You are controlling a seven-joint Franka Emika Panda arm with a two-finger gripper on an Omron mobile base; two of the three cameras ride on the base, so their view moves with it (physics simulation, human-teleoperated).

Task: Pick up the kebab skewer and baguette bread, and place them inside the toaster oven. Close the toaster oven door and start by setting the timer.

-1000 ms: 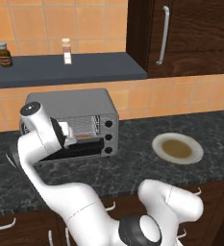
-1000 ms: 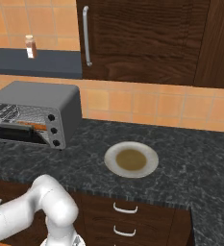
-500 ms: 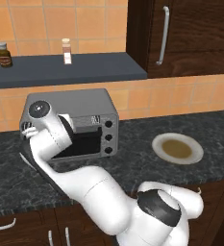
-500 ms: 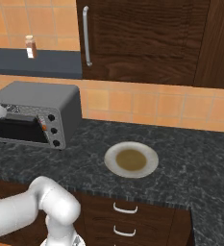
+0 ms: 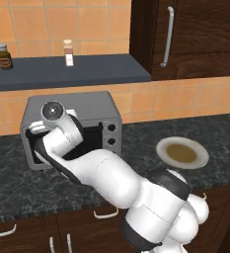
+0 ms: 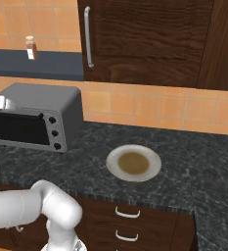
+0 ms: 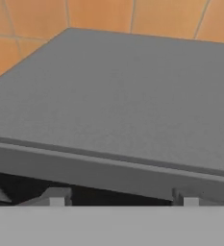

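While the toaster oven [image 6: 39,117] sits on the dark speckled counter [image 6: 184,166] against the orange tiled wall [image 6: 135,105], its door [image 6: 20,128] stands upright and shut, dark glass facing forward, three black knobs [image 6: 55,132] stacked just right of the glass. In the hand view the oven's flat grey top [image 7: 132,96] spreads out, its front edge running across low in the picture.

Gripper [image 5: 37,129] is at the oven's upper front edge, near the top of the door; the arm covers much of the oven front in the left base view. Finger tips [image 7: 53,197] show well apart, spread, nothing seen between them.

Right of the oven, well apart on the counter, lies a round plate [image 6: 133,163] with a brownish centre. Above the oven a dark shelf [image 5: 87,74] carries a small brown bottle [image 5: 4,56] and a pale shaker [image 5: 68,53]. Dark wood cabinets [image 6: 149,39] hang above and right of the oven.
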